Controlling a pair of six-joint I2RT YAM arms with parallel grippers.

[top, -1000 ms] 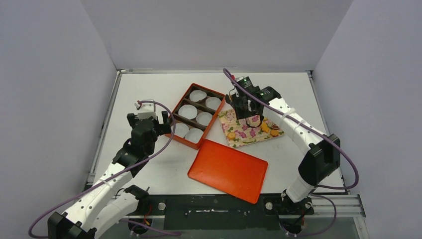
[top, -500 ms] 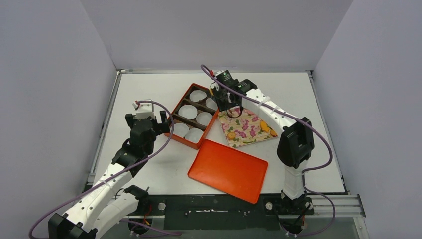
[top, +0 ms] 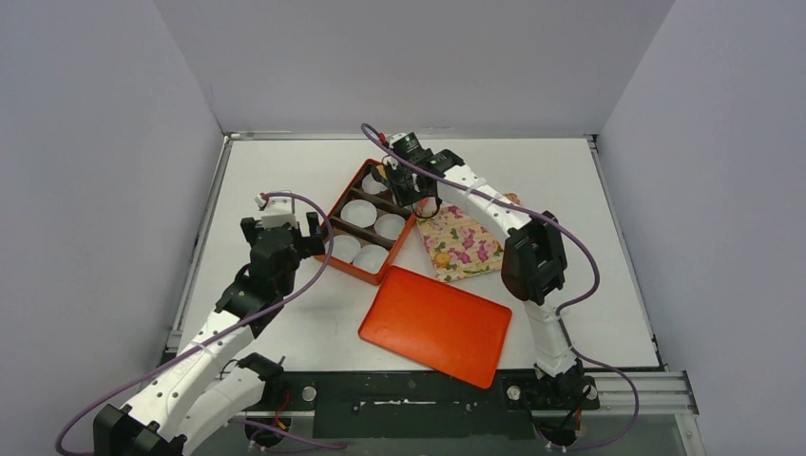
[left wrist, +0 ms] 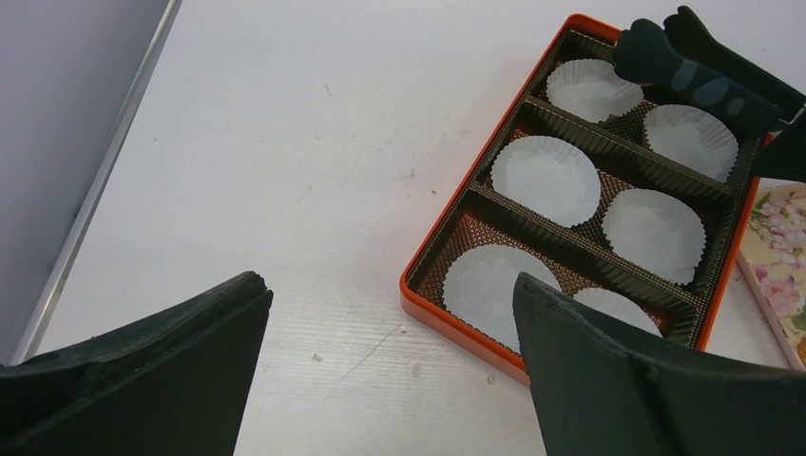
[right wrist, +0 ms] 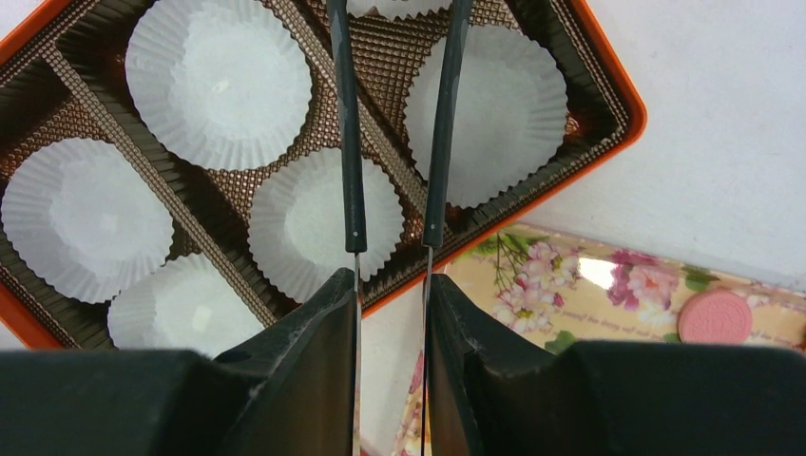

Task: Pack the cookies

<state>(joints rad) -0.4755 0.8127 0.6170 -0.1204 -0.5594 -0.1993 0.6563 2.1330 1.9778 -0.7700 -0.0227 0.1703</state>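
While the left gripper (left wrist: 388, 290) hangs over the white table (top: 285, 171) just off the left side of the orange box (top: 352, 270), its jaws are spread as wide as they go with nothing between them, so that arm's basically parked. Next over, the box has three rows with dark dividers and six white paper cups (top: 359, 213) sitting in it, two per row. The right gripper (right wrist: 390, 285) is stretched out over the far end of the box, and its jaws are pinching a pair of thin dark tweezers (right wrist: 351, 142) that point out over the cups. The tips run out of the wrist view, so I honestly can't tell if they're carrying anything. Nearer the arm bases there's a flat orange lid (top: 435, 325) lying on the table by itself. Right of the box, almost touching its corner, is the floral tray (top: 466, 249), and one pink cookie (right wrist: 715, 316) is lying flat on it. The right arm covers the tray's right end from above, so I can't make out how many other cookies there are.
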